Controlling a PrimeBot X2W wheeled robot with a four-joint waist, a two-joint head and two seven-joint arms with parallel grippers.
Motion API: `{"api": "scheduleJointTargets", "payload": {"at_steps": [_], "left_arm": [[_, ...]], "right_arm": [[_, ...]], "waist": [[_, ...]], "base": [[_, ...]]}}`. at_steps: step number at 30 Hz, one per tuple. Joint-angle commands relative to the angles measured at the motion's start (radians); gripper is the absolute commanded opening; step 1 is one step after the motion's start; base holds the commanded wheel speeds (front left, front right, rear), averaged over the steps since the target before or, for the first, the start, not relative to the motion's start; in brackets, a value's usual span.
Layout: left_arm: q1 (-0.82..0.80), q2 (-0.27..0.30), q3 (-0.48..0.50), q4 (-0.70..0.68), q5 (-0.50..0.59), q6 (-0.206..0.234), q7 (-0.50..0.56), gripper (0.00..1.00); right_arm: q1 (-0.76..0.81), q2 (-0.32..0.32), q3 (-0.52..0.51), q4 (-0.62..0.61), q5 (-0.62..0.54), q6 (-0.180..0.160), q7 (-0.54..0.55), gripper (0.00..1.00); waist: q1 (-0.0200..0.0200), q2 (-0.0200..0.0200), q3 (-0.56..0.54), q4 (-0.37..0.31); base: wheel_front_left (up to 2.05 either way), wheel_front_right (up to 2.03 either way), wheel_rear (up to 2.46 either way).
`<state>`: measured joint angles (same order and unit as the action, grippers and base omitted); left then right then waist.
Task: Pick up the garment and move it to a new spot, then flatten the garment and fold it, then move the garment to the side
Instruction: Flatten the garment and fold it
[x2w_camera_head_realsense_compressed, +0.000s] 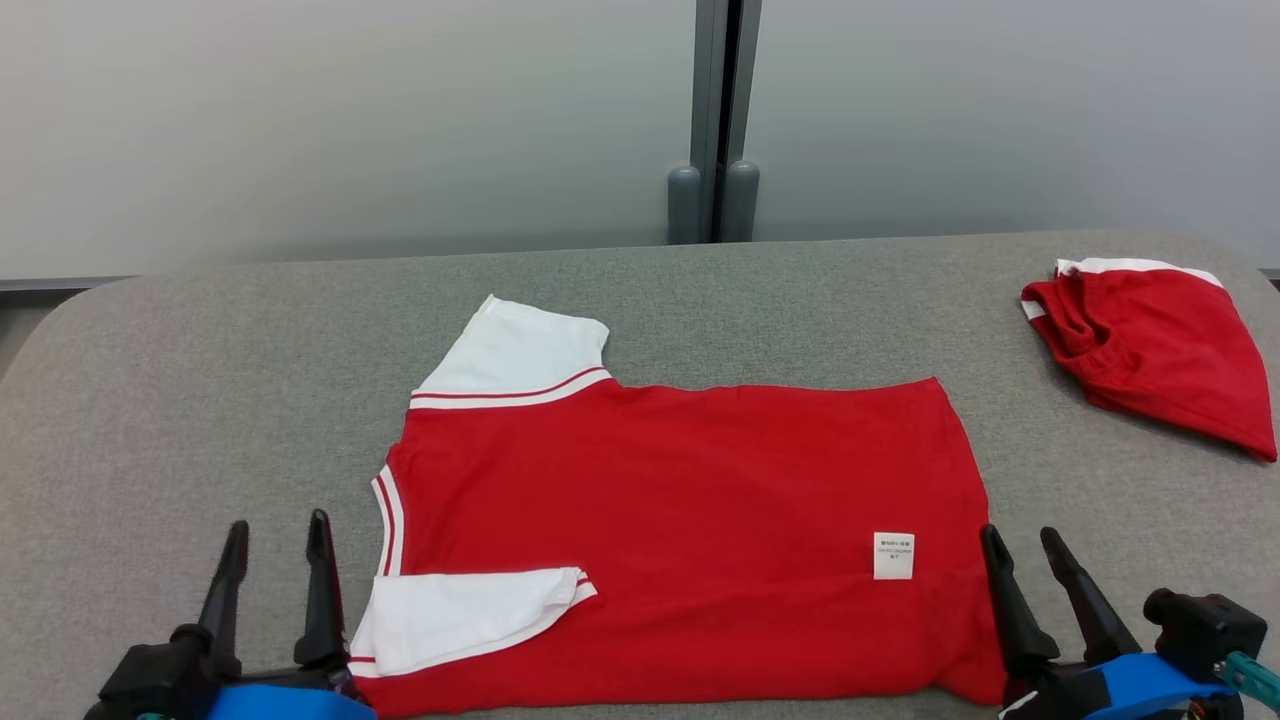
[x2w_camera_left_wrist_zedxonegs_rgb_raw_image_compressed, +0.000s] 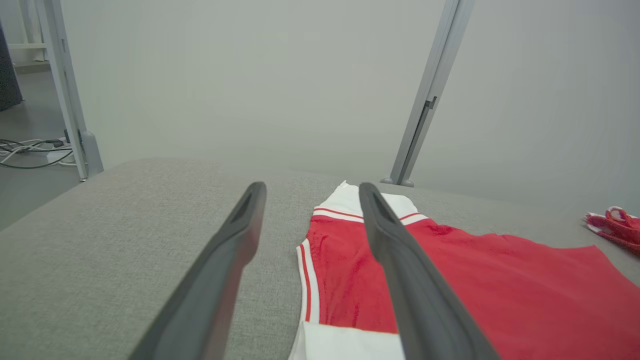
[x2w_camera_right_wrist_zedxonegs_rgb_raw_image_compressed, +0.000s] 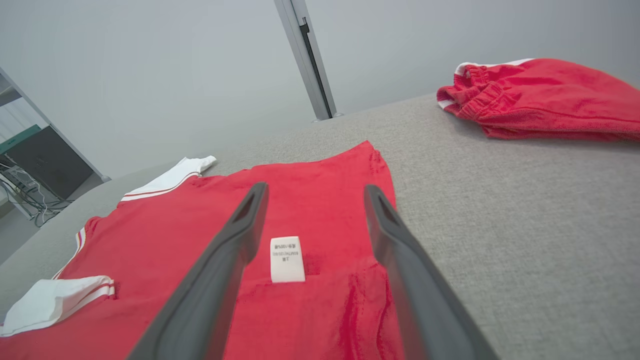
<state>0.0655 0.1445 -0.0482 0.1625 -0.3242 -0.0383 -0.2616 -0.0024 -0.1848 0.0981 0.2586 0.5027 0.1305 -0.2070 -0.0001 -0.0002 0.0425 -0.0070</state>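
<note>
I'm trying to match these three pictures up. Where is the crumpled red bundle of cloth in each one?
Head view: the red bundle lies at the upper right, near the table's far edge.
Left wrist view: the red bundle peeks in at the right edge, mid-height.
Right wrist view: the red bundle sits at the upper right.
Shared landmark: the grey post behind the table, left of the bundle in every view.

A flat grey woven-fabric tabletop with rounded corners (x2w_camera_head_realsense_compressed: 200, 400) runs across the foreground. Behind it stand smooth pale grey partition panels (x2w_camera_head_realsense_compressed: 350, 120), evenly lit and joined by a slim grey metal upright (x2w_camera_head_realsense_compressed: 725, 100) with two rounded feet at its base. Past the table's left end lies a grey floor (x2w_camera_left_wrist_zedxonegs_rgb_raw_image_compressed: 25, 185) — loose black and white cables (x2w_camera_left_wrist_zedxonegs_rgb_raw_image_compressed: 30, 147) trail there, beside another grey metal post (x2w_camera_left_wrist_zedxonegs_rgb_raw_image_compressed: 67, 90).
</note>
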Motion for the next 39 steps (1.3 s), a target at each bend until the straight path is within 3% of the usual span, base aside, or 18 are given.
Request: {"api": "scheduleJointTargets", "payload": {"at_steps": [1, 9, 16, 23, 39], "left_arm": [[-0.021, -0.003, 0.015, -0.012, 0.011, -0.004, -0.004, 1.00], [-0.035, -0.029, 0.108, 0.013, 0.143, -0.023, -0.004, 1.00], [-0.001, -0.039, 0.120, 0.060, 0.217, -0.020, -0.005, 1.00], [0.009, -0.047, 0.125, 0.087, 0.238, -0.036, -0.004, 1.00], [0.008, -0.046, 0.146, 0.109, 0.256, -0.055, -0.004, 1.00]], "right_arm": [[-0.013, 0.007, -0.003, 0.007, -0.011, 0.001, -0.011, 1.00], [-0.041, 0.052, -0.009, 0.057, -0.117, 0.001, -0.057, 1.00], [0.001, 0.094, -0.034, 0.016, -0.246, 0.001, -0.059, 1.00], [0.038, 0.117, -0.048, -0.018, -0.313, 0.001, -0.059, 1.00], [0.036, 0.132, -0.061, -0.003, -0.341, 0.001, -0.059, 1.00]], "waist": [[0.0001, 0.0002, -0.001, -0.001], [0.0001, 0.0002, -0.003, 0.004], [0.0001, 0.0002, -0.025, 0.014], [0.0001, 0.0002, -0.037, 0.019], [0.0001, 0.0002, -0.044, 0.003]], "base": [[0.00, 0.00, 0.00], [0.00, 0.00, 0.00], [0.00, 0.00, 0.00], [0.00, 0.00, 0.00], [0.00, 0.00, 0.00]]}}
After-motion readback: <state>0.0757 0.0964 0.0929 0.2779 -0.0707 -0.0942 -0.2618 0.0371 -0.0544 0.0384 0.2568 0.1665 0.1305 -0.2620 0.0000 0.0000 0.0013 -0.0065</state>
